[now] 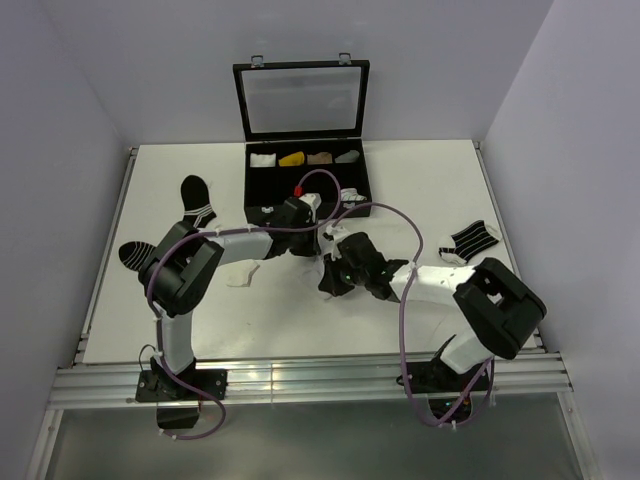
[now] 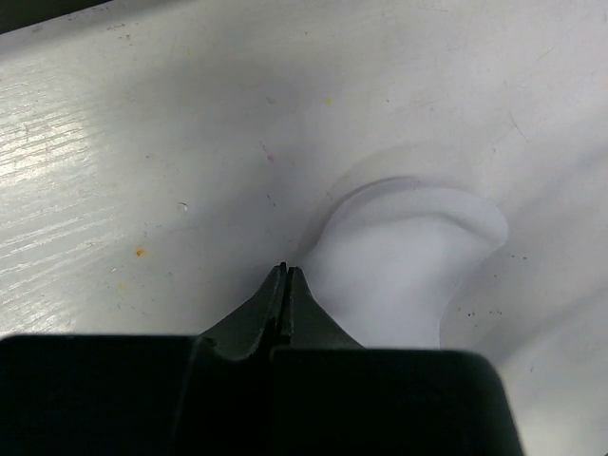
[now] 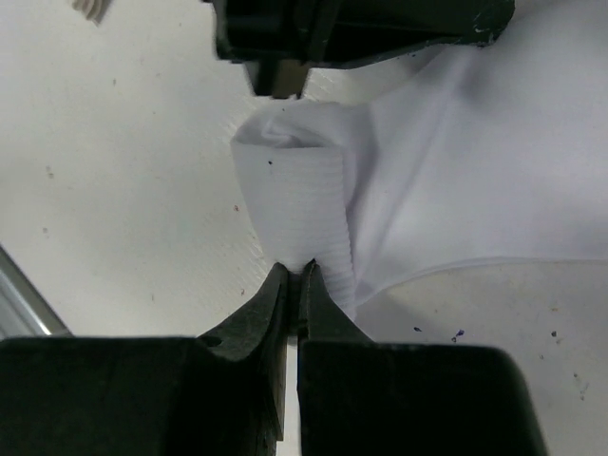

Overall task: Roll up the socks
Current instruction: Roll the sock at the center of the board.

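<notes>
A plain white sock (image 3: pixel 313 204) lies on the table between my two grippers, its ribbed end folded over into a short roll. My right gripper (image 3: pixel 294 271) is shut on that ribbed fold. My left gripper (image 2: pixel 287 271) is shut, its tips touching the sock's edge (image 2: pixel 408 256), and I see no cloth between them. In the right wrist view, the left gripper's fingers (image 3: pixel 275 71) sit just past the fold. From above, both grippers (image 1: pixel 318 225) (image 1: pixel 335 265) meet mid-table and hide most of this sock. A second sock (image 1: pixel 470 240), white with black lines, lies flat at the right.
An open black box (image 1: pixel 305 185) with small bundles in its compartments stands behind the grippers, lid up. Two black socks with white stripes (image 1: pixel 195 200) (image 1: pixel 135 255) lie at the left. A pale bit of cloth (image 1: pixel 240 275) shows under the left forearm.
</notes>
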`<state>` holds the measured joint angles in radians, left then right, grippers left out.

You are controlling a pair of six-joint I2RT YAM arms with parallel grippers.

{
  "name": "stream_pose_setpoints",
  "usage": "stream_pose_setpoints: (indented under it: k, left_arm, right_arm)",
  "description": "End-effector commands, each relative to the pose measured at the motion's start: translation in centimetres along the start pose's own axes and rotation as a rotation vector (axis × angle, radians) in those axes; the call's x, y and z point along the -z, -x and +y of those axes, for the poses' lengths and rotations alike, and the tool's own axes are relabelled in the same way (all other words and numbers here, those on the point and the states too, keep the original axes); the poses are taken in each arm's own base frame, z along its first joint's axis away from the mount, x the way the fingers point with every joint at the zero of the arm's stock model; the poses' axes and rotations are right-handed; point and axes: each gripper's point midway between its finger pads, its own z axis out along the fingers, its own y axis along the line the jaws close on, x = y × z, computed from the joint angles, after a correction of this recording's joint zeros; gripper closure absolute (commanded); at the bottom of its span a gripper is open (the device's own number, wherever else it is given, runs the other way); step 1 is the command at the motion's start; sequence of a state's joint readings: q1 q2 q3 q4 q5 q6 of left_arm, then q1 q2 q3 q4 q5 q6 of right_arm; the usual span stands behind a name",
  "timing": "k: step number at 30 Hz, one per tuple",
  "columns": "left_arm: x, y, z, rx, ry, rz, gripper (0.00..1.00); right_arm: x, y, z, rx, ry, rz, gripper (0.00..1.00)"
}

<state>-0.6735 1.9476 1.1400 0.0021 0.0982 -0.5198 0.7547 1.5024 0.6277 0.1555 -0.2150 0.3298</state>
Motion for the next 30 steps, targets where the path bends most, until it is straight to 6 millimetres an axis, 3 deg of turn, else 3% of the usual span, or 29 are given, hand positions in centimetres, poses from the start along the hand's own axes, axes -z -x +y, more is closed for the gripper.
stream_pose_setpoints:
  k: [1,6,11,14,15,17,18,22,23,25,26,27,28,30]
  left_arm:
    - [-0.4,-4.8,6.2,0.010,0.224,0.129,0.99]
    - [-0.3,-4.3,5.7,0.034,0.207,0.104,0.99]
    - [0.5,-3.4,5.1,0.076,0.201,0.066,0.89]
    - [2.2,-1.7,4.9,0.114,0.221,-0.010,0.77]
    - [3.4,-0.2,4.7,0.121,0.234,-0.065,0.68]
    - [4.7,0.6,5.1,0.153,0.277,-0.104,0.53]
    - [6.0,1.9,5.2,0.162,0.297,-0.155,0.50]
    - [8.9,2.8,5.8,0.269,0.362,-0.231,0.44]
    - [9.4,1.8,6.4,0.294,0.385,-0.224,0.43]
    - [10.8,1.8,6.1,0.388,0.362,-0.264,0.41]
    - [11.0,0.3,6.5,0.417,0.367,-0.248,0.40]
    - [11.7,0.4,6.1,0.483,0.338,-0.273,0.37]
    - [11.5,-1.6,6.2,0.509,0.316,-0.232,0.37]
    - [11.9,-1.7,5.2,0.557,0.244,-0.251,0.30]
  right_arm:
    - [0.2,-3.4,0.0,-0.112,0.092,0.135,1.00]
    - [-0.9,-4.5,-1.3,-0.199,0.137,0.224,1.00]
    - [-1.6,-4.8,-1.3,-0.259,0.206,0.271,1.00]
    - [-1.5,-5.0,-1.6,-0.286,0.213,0.280,1.00]
    - [-1.5,-5.0,-2.0,-0.298,0.209,0.276,1.00]
    - [-1.4,-5.0,-2.3,-0.316,0.209,0.278,1.00]
    - [-1.4,-5.0,-2.3,-0.320,0.211,0.279,1.00]
    - [-1.5,-4.9,-2.4,-0.335,0.204,0.278,1.00]
    - [-1.5,-5.0,-2.4,-0.340,0.206,0.279,1.00]
    - [-1.4,-4.9,-2.4,-0.351,0.214,0.267,1.00]
    - [-1.4,-5.1,-2.5,-0.358,0.212,0.268,1.00]
    - [-1.4,-5.1,-2.6,-0.361,0.210,0.261,1.00]
    - [-1.4,-5.2,-2.7,-0.374,0.208,0.261,1.00]
    - [-1.5,-5.6,-2.8,-0.386,0.203,0.266,1.00]
